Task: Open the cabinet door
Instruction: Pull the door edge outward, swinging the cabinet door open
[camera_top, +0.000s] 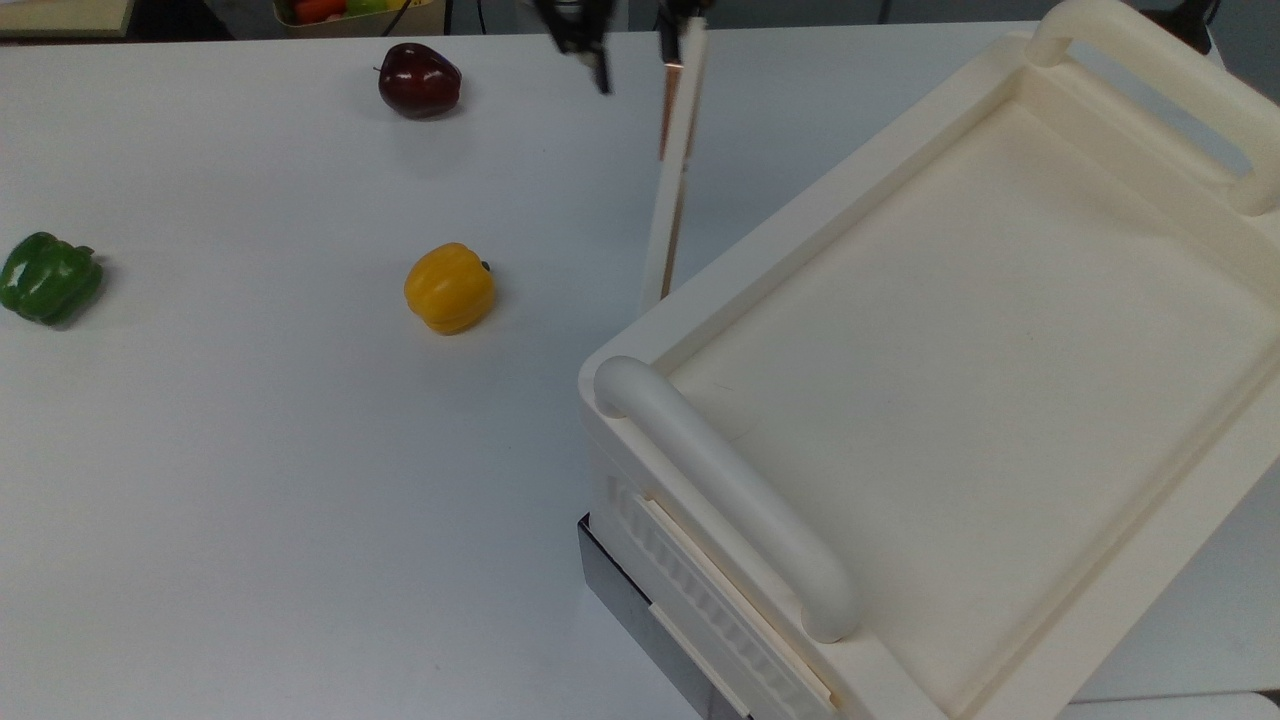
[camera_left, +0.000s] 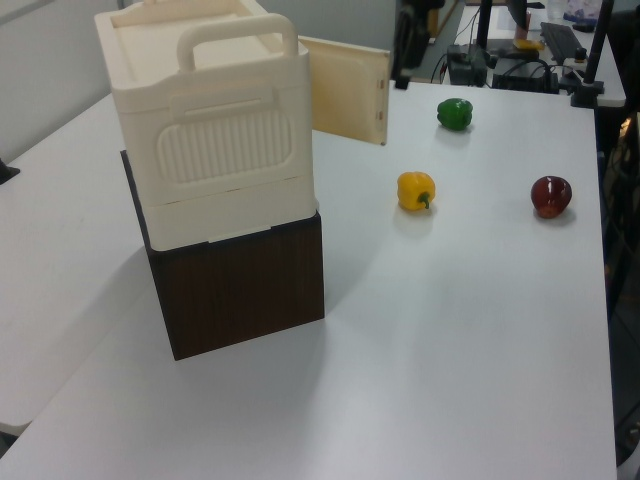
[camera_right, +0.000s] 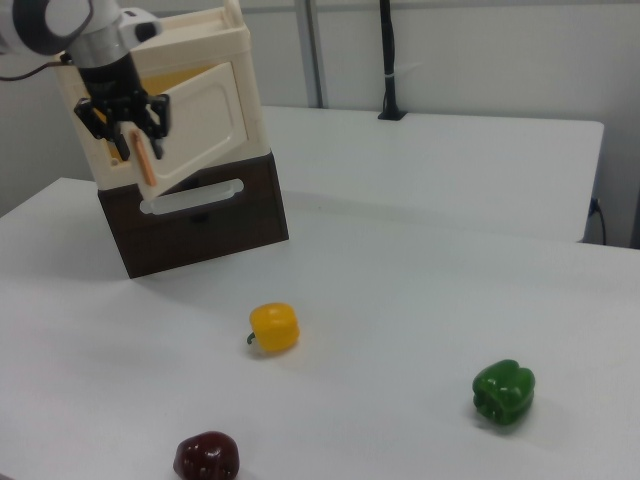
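White counter (camera_right: 420, 290) under even light, pale wall panels (camera_right: 480, 50) and a black pole (camera_right: 388, 60) behind.

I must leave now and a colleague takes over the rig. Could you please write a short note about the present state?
Claw: open, fingers spread at the copper handle of the cabinet door.
Door: swung well out from the cabinet, hinged edge attached.
Done: the door is open.
Left: probably only to draw the claw away from the handle.
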